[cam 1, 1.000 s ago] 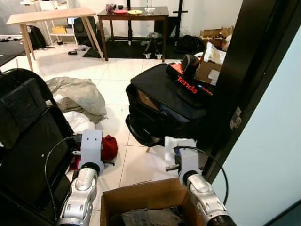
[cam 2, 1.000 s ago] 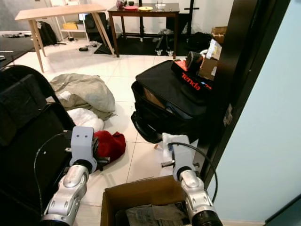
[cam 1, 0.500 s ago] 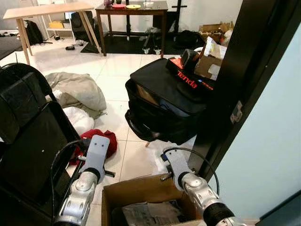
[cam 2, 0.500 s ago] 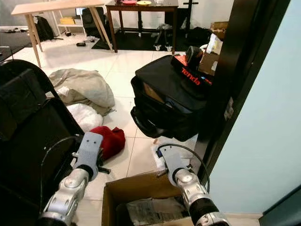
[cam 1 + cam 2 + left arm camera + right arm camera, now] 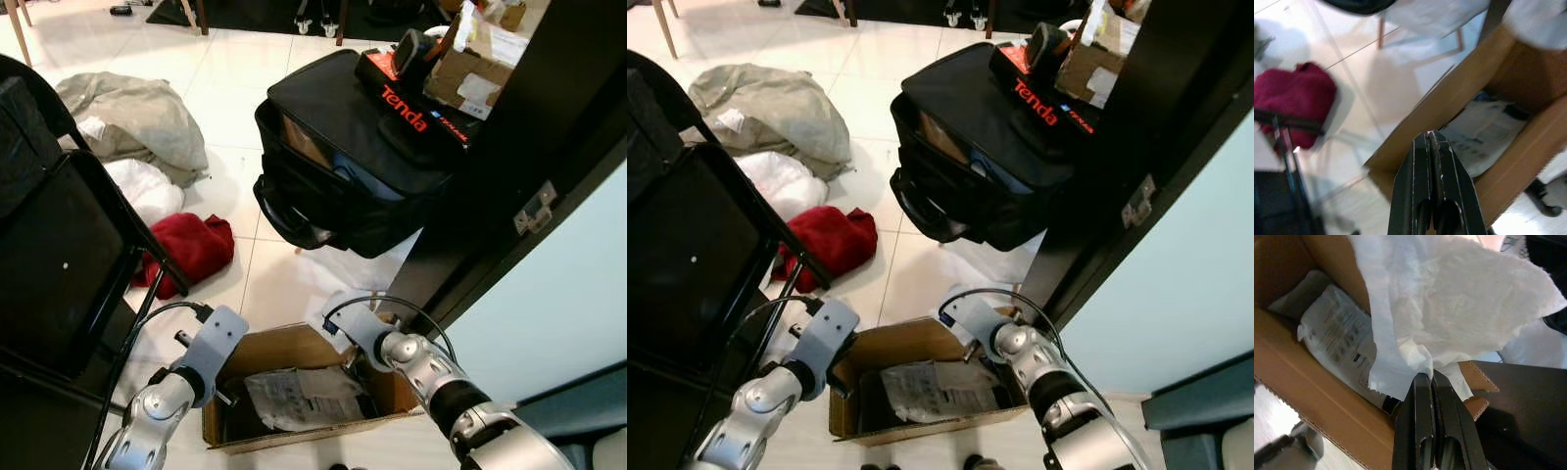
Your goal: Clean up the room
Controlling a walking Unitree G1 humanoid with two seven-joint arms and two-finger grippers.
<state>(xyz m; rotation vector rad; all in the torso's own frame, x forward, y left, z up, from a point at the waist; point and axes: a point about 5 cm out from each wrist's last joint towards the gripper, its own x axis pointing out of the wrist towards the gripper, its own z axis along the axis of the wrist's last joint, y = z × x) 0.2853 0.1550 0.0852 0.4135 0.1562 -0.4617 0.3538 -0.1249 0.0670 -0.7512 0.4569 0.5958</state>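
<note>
So the head camera has tipped way down compared to a second ago, the far tables are out of frame, and the cardboard box (image 5: pixel 294 348) on the floor now sits right under both arms, meaning the robot has bent in over it. The right gripper (image 5: pixel 1431 382) is pinched shut on a crumpled white tissue (image 5: pixel 1449 308), held over the box's right end, with a printed plastic bag (image 5: pixel 1337 338) already lying inside. Looks like the drop-off is next, though the wrist shot is a bit blurry. The left gripper (image 5: pixel 1431 142) hovers at the box's left edge, fingers closed on nothing. The red cloth (image 5: pixel 191 250) and the grey jacket (image 5: pixel 137 117) are on the tiles beside the black suitcase (image 5: pixel 343 157), waiting.
</note>
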